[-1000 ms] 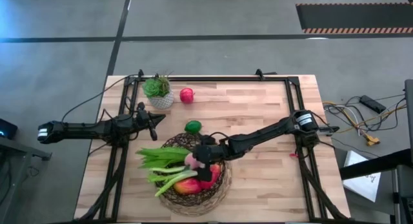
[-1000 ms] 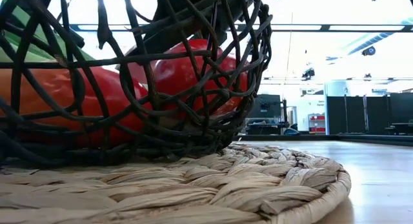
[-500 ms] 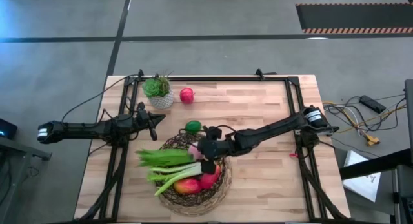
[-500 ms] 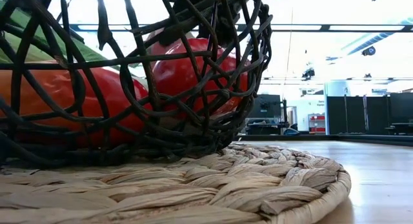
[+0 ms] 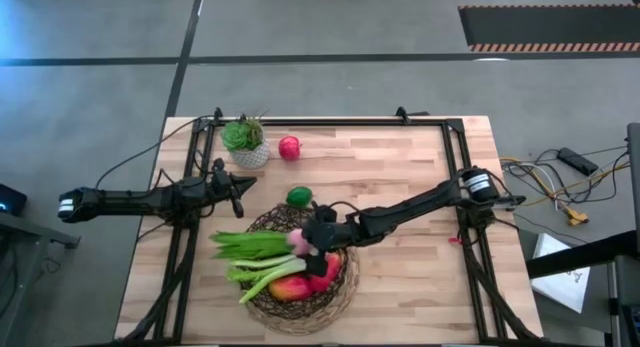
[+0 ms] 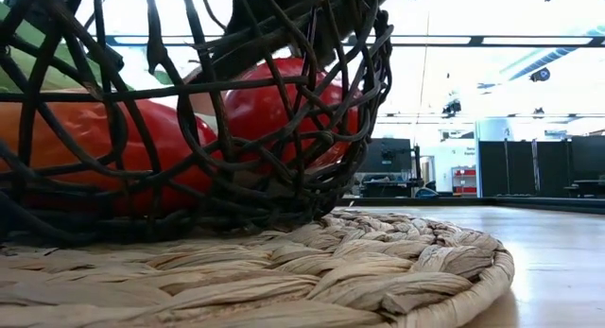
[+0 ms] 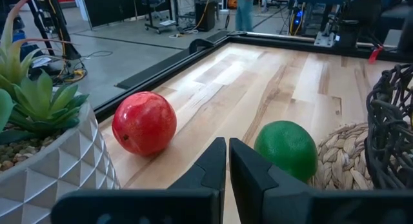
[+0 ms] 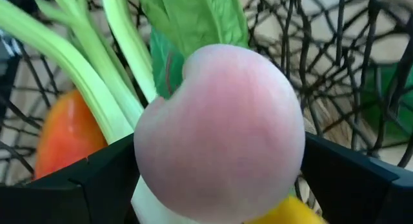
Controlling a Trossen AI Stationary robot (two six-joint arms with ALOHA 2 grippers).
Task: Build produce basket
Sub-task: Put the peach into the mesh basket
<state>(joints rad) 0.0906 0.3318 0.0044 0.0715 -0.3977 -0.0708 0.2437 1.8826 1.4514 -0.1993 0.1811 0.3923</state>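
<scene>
A pale wood table (image 5: 400,177) stands on a grey floor. From above, the basket (image 5: 340,287) sits on a woven mat near the front edge, left of centre, holding a leafy bunch (image 5: 250,244), a leek (image 5: 262,280) and red-orange fruits (image 5: 292,287). The right gripper (image 5: 308,245) reaches over the basket with a pink peach (image 5: 299,243) between its fingers. A lime (image 5: 299,196) lies on the table just behind the basket; an apple (image 5: 289,147) sits farther back beside a potted plant (image 5: 245,142). The left gripper (image 5: 238,190) waits at the table's left side, well apart from the basket.

At table height, the wicker basket (image 6: 284,191) fills the left of the picture on the mat (image 6: 378,271), with a red fruit (image 6: 284,106) and an orange one (image 6: 85,144) showing through the weave.

From the left wrist, the left gripper (image 7: 227,161) has its fingers pressed together with nothing between them, aimed between the apple (image 7: 144,122) and the lime (image 7: 286,150); the plant pot (image 7: 48,162) is alongside, the basket (image 7: 390,133) at the edge.

From the right wrist, the peach (image 8: 219,133) sits clasped between the wide-spread fingers (image 8: 90,185), above the leek stalks (image 8: 84,62), a leaf (image 8: 193,17) and an orange fruit (image 8: 64,137), inside the basket (image 8: 335,50)
</scene>
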